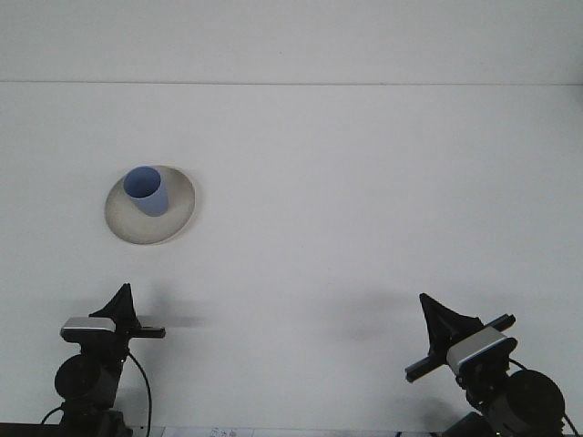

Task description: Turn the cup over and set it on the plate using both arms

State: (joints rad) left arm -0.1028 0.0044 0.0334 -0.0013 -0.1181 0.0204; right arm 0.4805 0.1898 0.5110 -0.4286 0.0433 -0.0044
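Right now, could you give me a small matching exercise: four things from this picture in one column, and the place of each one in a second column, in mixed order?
Things:
1. cup
2. plate
3. left gripper
4. right gripper

Places:
A. near edge, right side
B. on the table, left of centre
C. standing on the plate, opening up
D. near edge, left side

Pairs: 1-C, 2-B, 3-D, 4-A
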